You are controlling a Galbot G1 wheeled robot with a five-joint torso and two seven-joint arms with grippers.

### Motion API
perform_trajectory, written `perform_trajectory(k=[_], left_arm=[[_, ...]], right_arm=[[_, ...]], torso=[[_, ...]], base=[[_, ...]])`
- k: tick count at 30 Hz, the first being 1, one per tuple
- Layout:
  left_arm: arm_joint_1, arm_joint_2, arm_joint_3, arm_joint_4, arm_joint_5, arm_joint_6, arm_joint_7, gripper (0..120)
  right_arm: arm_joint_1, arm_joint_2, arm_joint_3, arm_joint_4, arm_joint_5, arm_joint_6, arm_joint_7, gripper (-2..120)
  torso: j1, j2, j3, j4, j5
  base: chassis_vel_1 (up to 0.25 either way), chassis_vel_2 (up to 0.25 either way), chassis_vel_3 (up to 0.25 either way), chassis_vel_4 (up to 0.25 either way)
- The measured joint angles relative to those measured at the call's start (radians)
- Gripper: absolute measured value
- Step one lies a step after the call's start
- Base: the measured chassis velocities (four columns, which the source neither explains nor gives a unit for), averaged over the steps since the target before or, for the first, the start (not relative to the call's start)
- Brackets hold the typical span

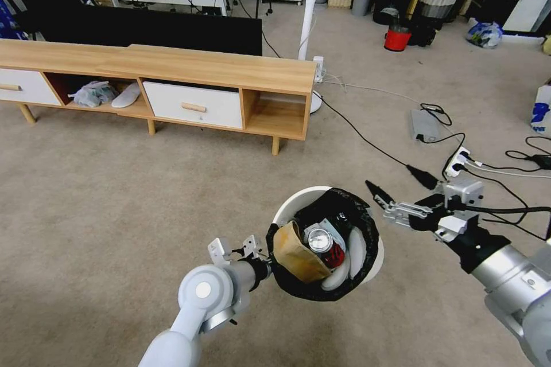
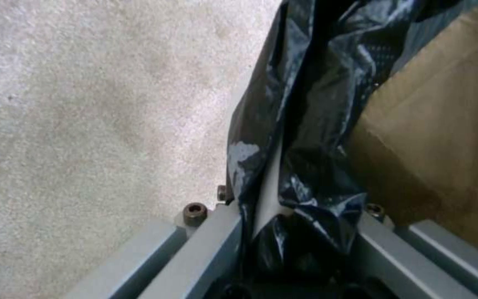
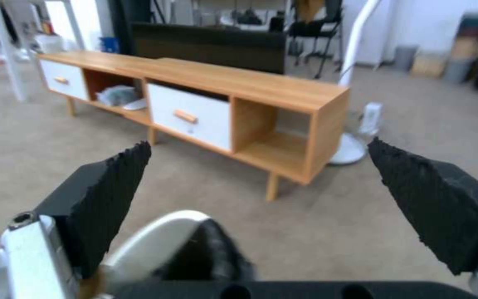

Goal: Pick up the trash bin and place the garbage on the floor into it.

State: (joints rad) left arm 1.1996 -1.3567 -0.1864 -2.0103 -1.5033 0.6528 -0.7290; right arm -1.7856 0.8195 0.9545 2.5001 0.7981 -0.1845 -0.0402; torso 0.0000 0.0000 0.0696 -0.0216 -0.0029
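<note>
- Fingers of the left gripper (image 1: 268, 268) are closed on the near rim of the trash bin (image 1: 298, 202), pinching the white plastic edge together with the black bag (image 1: 356, 213) that lines it; the left wrist view shows the two grey fingers (image 2: 208, 253) on either side of the rim and liner.
- Left of centre in the head view, the left arm reaches forward from the bottom edge and holds the bin up above the floor (image 1: 115, 223), a plain greyish-beige carpet.
- Inside the bin sits the garbage: a brown paper carton (image 1: 295, 252) against the side nearest the left gripper, a red can (image 1: 322, 242) with its silver top facing up beside it, and white pieces along the far side.
- Just to the right of the bin, the right gripper (image 1: 402, 188) hangs with its two black foam-tipped fingers (image 3: 112, 187) spread wide apart and holding nothing; the right wrist view shows the bin's white rim just below them.
- Behind the bin, a long low wooden TV cabinet (image 1: 172, 69) with white drawers stands on the carpet.
- Further right, black cables and a white power strip (image 1: 457, 161) lie on the carpet beyond the right gripper.
- At the far back right, a red bucket (image 1: 397, 39) stands among stored items.
</note>
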Motion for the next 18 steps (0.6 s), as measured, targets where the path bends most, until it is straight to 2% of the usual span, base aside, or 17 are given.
perform_trajectory(k=[8, 13, 18], left_arm=[[0.017, 0.012, -0.017, -0.021, 0.015, 0.001, 0.006, 0], [0.022, 0.019, -0.022, -0.028, 0.015, 0.001, 0.007, 0], [0.04, 0.019, -0.037, -0.043, 0.025, 0.001, 0.008, 0]], right_arm=[[-0.08, 0.116, 0.018, 0.0, -0.173, 0.043, -0.053, 100], [-0.085, 0.147, 0.022, 0.0, -0.235, 0.058, -0.078, 100], [-0.084, 0.191, 0.052, 0.0, -0.332, 0.124, -0.139, 100]], torso=[[0.0, 0.0, 0.0, 0.0, -0.0001], [0.0, 0.0, 0.0, 0.0, 0.0], [0.0, 0.0, 0.0, 0.0002, -0.0001]], base=[[0.0, 0.0, 0.0, 0.0], [0.0, 0.0, 0.0, 0.0], [0.0, 0.0, 0.0, 0.0]])
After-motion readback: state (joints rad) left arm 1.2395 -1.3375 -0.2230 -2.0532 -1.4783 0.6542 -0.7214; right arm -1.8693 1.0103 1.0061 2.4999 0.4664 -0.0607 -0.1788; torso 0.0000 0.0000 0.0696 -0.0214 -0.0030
